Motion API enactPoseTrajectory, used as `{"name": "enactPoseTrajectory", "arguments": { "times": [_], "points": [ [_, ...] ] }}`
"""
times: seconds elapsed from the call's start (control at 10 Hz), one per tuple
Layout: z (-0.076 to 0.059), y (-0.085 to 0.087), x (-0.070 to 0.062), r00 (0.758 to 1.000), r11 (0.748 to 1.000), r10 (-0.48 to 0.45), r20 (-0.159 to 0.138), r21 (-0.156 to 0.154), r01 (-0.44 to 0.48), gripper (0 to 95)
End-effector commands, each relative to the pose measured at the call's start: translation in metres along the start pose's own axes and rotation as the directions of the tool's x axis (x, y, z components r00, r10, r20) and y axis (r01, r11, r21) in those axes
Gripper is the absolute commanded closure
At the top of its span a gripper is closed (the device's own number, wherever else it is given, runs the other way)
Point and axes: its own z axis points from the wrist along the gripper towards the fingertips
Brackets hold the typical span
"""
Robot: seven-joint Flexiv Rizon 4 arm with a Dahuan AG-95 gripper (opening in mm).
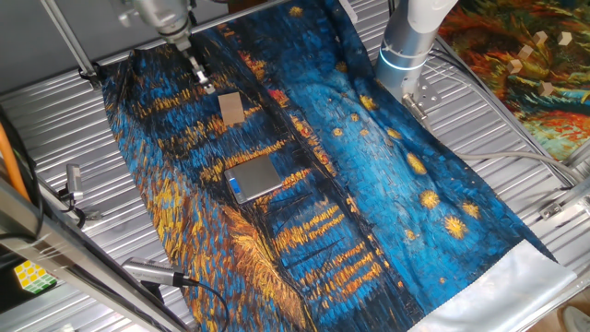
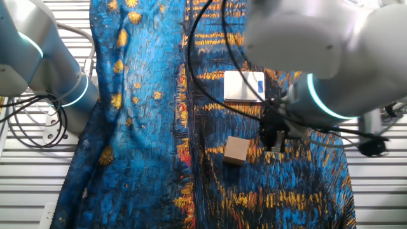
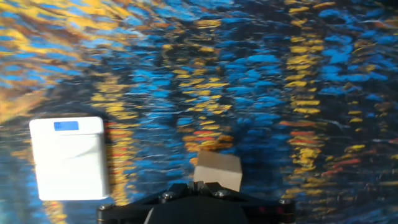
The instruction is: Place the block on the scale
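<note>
**Block Apart From the Scale**

On the blue-and-gold painted cloth (image 1: 387,175), the block (image 1: 231,108) is seen lying flat, near the scale (image 1: 253,177) but clear of it. The gripper (image 1: 200,76) is held just beside the block, away from the scale; it is closed.

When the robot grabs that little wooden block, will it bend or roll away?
Probably neither. The block looks like solid wood with flat faces and square corners, so it should stay stiff and not roll. It lies flat on the wrinkly cloth, so a push would likely drag rather than slide.
</note>
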Motion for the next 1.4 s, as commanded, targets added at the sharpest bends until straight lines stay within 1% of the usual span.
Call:
{"name": "enactPoseTrajectory", "arguments": {
  "times": [0.1, 0.3, 0.4, 0.5, 0.6, 0.7, 1.0, 1.2, 1.3, 1.4],
  "points": [
    [0.017, -0.005, 0.000, 0.999, 0.999, -0.043, 0.000, 0.002, 0.043, 95.0],
    [0.029, -0.008, -0.003, 0.999, 0.999, -0.035, 0.004, 0.003, 0.035, 95.0],
    [0.037, -0.009, -0.001, 0.999, 0.999, -0.033, 0.013, 0.001, 0.033, 95.0],
    [0.041, -0.009, 0.001, 0.999, 0.999, -0.032, 0.023, 0.000, 0.032, 95.0],
    [0.049, -0.009, 0.002, 0.999, 1.000, -0.028, 0.039, -0.001, 0.028, 95.0],
    [0.052, -0.010, 0.003, 0.999, 1.000, -0.027, 0.045, -0.003, 0.027, 95.0],
    [0.058, -0.009, 0.008, 0.999, 1.000, -0.023, 0.049, -0.008, 0.024, 95.0],
    [0.060, -0.009, 0.009, 0.999, 1.000, -0.022, 0.049, -0.007, 0.022, 95.0],
    [0.060, -0.009, 0.011, 0.999, 1.000, -0.006, 0.047, -0.009, 0.006, 95.0],
    [0.060, -0.008, 0.011, 0.999, 1.000, -0.013, 0.046, -0.009, 0.014, 76.0]
  ]
}}
